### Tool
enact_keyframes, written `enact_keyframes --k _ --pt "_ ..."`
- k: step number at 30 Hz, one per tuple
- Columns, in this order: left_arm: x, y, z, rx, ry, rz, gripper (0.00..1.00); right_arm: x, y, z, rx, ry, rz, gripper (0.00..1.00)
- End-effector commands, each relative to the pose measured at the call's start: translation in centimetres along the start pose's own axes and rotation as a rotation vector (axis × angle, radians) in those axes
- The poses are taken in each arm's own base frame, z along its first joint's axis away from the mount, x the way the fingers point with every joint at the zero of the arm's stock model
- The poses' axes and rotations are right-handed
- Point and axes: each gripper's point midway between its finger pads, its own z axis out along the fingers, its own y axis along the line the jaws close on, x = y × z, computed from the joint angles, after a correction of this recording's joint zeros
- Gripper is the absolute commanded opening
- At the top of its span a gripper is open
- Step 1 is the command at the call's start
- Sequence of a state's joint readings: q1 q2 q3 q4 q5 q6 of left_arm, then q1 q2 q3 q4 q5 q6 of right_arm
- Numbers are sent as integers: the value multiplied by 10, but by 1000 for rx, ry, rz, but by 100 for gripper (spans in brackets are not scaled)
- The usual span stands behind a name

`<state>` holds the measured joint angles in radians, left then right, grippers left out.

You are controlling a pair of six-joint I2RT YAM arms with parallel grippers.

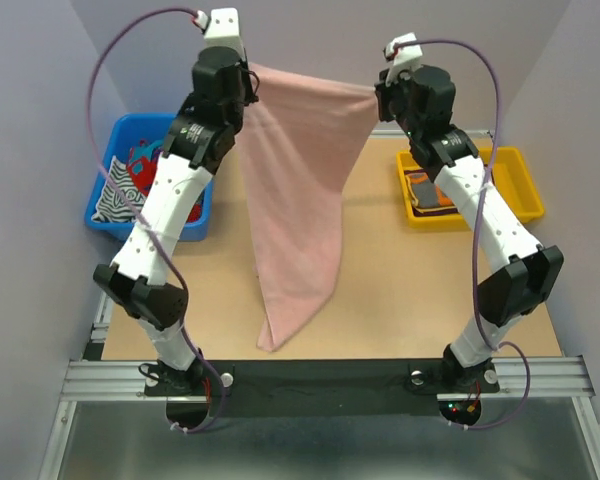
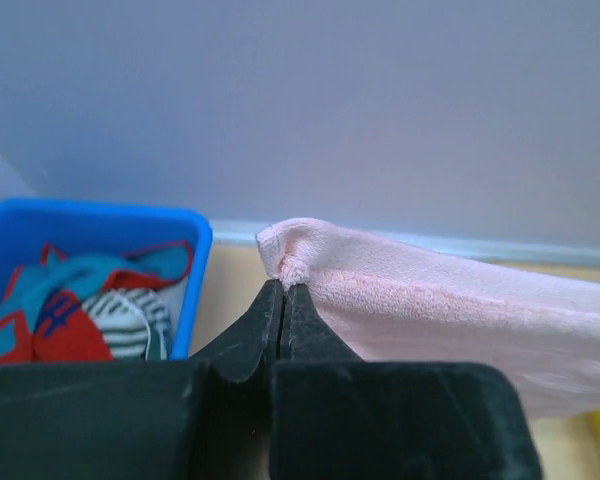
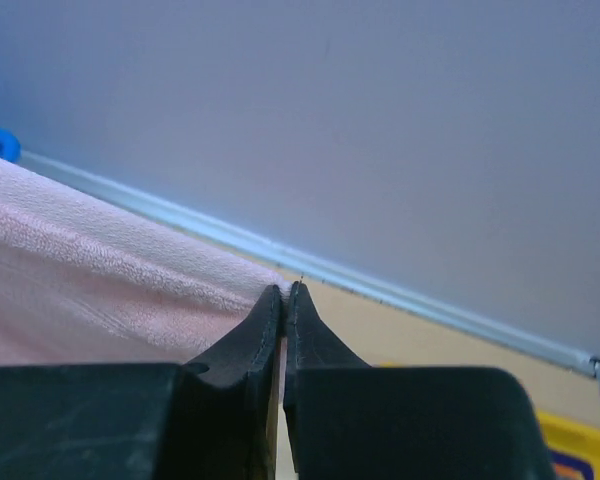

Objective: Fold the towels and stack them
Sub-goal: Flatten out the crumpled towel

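The pale pink towel (image 1: 300, 200) hangs in the air between both arms, stretched along its top edge and tapering down to a point that touches the table near the front. My left gripper (image 1: 252, 82) is shut on its left top corner, seen pinched in the left wrist view (image 2: 283, 285) with the towel (image 2: 430, 300) running off to the right. My right gripper (image 1: 380, 92) is shut on the right top corner (image 3: 284, 288); the towel (image 3: 100, 270) runs off to the left. A folded dark and orange towel (image 1: 430, 190) lies in the yellow tray. The purple towel cannot be told apart.
A blue bin (image 1: 120, 215) with striped and red-blue cloths stands at the back left and shows in the left wrist view (image 2: 90, 215). A yellow tray (image 1: 515, 170) stands at the back right. The back wall is close behind both grippers.
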<state>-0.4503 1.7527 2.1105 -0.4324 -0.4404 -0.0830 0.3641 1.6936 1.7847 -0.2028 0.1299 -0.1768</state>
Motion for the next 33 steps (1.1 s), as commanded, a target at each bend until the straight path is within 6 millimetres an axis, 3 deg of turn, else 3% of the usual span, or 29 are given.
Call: enact_keyframes --k 1,5,9,10,12,13,16,17,23,28,33 --pt "-115 26 -66 15 -310 -41 0 -90 -33 -20 91 -199 -54 1" --pt "-168 34 -128 70 -478 -45 0 -137 -37 -48 76 -310 -74 0" --pt "-193 38 -177 136 -585 -37 0 -174 -39 -89 50 -410 -87 0" --pt "-196 38 -186 153 -604 -34 0 -188 -40 -108 35 -453 -92 0" --pt "-207 42 -219 193 -656 -33 0 -200 -39 -127 19 -491 -99 0" --pt "-214 46 -238 223 -690 -38 0 -214 -41 -148 11 -537 -104 1" --pt "-225 43 -273 315 -748 -38 0 -231 -39 -179 -16 -599 -128 1" --pt "-230 49 -291 336 -778 -48 0 -243 -42 -201 -16 -640 -130 0" --pt "-251 64 -365 508 -919 -80 0 -279 -48 -277 -20 -790 -179 0" --pt "-261 71 -387 544 -966 -113 0 -299 -51 -308 -14 -866 -204 0" --pt "-264 65 -366 504 -928 -149 0 -311 -58 -302 28 -885 -219 0"
